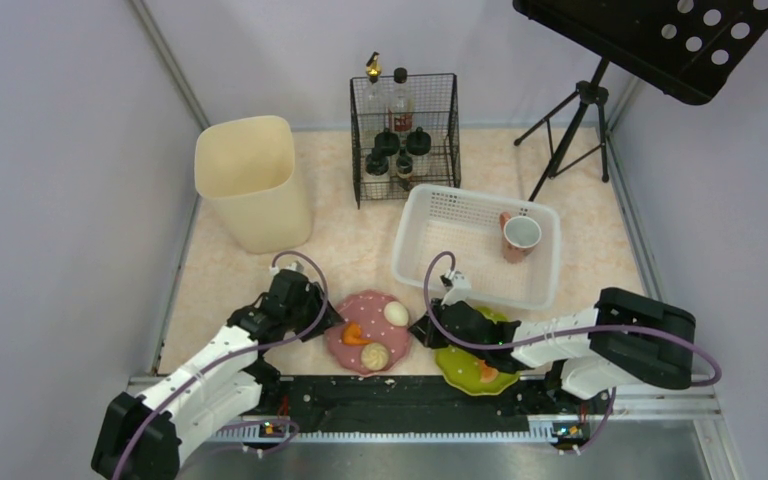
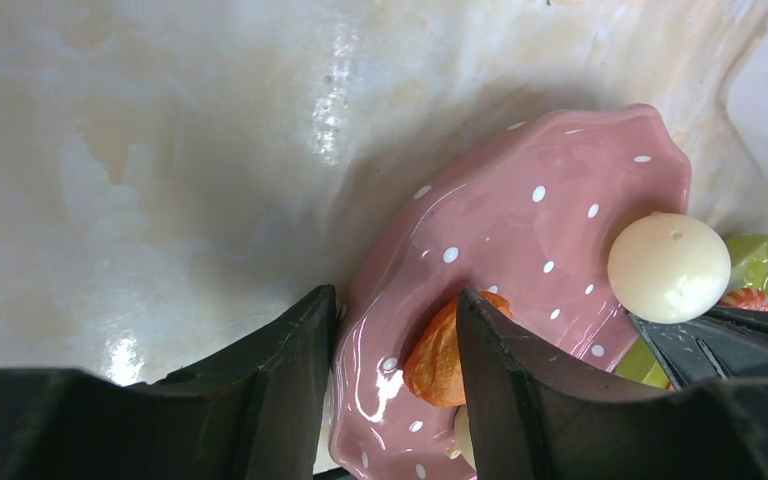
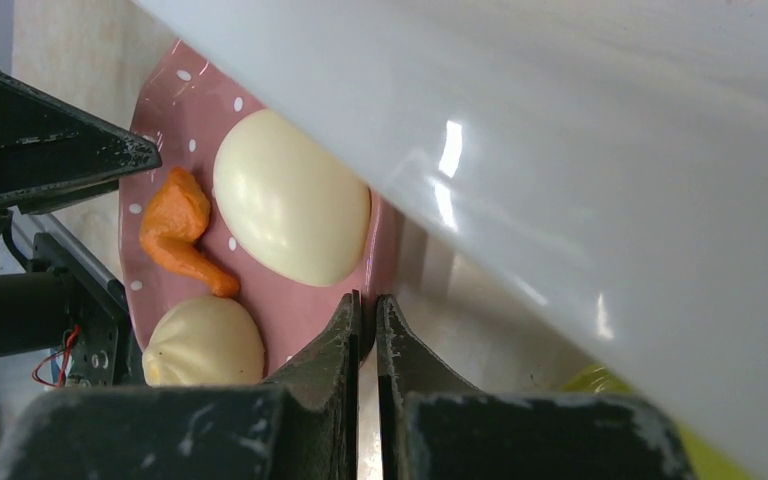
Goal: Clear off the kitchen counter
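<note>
A pink polka-dot plate [image 1: 360, 305] lies on the marbled kitchen counter [image 1: 350, 245] near the front rail. It carries a white bun [image 1: 396, 313], an orange piece [image 1: 354, 335] and a dumpling [image 1: 375, 355]. My left gripper [image 1: 325, 322] is at its left rim. In the left wrist view the gripper [image 2: 395, 295] straddles the plate's rim [image 2: 520, 230], one finger outside, the other against the orange piece [image 2: 438, 355]. My right gripper [image 1: 422, 328] pinches the right rim. In the right wrist view it [image 3: 368, 297] is shut on the plate [image 3: 280, 300].
A green plate [image 1: 460, 362] with a food scrap lies under my right arm. A white basket [image 1: 410, 250] holding a pink cup [image 1: 520, 235] sits just behind the right gripper. A cream bin [image 1: 250, 180], a wire rack of bottles [image 1: 405, 125] and a tripod [image 1: 570, 130] stand farther back.
</note>
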Robot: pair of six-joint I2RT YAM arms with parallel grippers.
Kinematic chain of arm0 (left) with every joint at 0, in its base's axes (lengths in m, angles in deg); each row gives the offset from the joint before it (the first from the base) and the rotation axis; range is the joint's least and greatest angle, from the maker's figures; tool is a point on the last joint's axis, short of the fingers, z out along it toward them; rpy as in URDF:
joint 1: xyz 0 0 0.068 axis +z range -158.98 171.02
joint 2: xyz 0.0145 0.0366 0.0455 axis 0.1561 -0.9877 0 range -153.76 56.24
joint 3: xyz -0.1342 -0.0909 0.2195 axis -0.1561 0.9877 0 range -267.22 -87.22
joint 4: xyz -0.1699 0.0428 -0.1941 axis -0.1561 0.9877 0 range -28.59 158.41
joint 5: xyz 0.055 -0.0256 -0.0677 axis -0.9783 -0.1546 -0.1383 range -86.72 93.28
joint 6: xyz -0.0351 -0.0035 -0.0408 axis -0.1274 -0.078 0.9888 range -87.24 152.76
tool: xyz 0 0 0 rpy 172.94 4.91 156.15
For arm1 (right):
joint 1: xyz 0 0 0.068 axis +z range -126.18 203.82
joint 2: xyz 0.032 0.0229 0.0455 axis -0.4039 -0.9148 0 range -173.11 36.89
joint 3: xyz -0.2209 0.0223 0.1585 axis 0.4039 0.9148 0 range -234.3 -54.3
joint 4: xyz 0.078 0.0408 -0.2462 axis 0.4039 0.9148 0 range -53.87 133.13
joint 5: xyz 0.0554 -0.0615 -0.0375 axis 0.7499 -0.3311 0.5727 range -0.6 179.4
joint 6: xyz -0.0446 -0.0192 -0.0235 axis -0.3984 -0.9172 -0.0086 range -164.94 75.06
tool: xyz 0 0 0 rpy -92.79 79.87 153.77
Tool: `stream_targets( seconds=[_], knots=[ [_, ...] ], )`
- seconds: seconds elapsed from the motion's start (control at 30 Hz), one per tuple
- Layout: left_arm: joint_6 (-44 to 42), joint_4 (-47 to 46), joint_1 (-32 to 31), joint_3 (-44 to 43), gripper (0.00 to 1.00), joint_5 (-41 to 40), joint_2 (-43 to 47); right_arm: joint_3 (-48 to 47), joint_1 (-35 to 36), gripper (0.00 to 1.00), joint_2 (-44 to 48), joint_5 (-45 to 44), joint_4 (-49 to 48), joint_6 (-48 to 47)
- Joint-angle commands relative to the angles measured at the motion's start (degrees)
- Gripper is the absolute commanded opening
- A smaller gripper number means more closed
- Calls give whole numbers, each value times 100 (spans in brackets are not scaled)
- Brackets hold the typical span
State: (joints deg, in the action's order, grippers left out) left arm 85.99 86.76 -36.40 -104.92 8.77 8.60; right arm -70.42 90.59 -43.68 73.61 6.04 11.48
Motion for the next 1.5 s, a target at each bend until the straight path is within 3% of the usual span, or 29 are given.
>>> stream_targets(
  seconds=[0.0, 0.4, 0.57, 0.77, 1.1, 1.2, 1.47],
  knots=[
    [-204, -306, -69, 565, 54, 687, -352, 510, -14, 0, -326, 196, 1784, 241],
    [-610, -1097, -67, 970, 52, 1470, -792, 592, -8, 0, -274, 276, 1761, 213],
    [-544, -1294, -63, 980, 44, 1437, -724, 785, -10, 0, 49, 284, 1914, 288],
    [-465, -1802, -45, 1010, 35, 1697, -1237, 786, -14, 0, 651, 172, 2385, 275],
    [-23, -3337, -31, 1451, 28, 2472, -1832, 803, -13, 0, 854, 166, 2617, 248],
    [-8, -3322, -30, 1549, 30, 2507, -1564, 806, -12, 0, 601, 202, 2411, 250],
    [206, -2888, -31, 1914, 48, 2430, -378, 882, -7, 0, -162, 468, 1643, 336]
  ],
)
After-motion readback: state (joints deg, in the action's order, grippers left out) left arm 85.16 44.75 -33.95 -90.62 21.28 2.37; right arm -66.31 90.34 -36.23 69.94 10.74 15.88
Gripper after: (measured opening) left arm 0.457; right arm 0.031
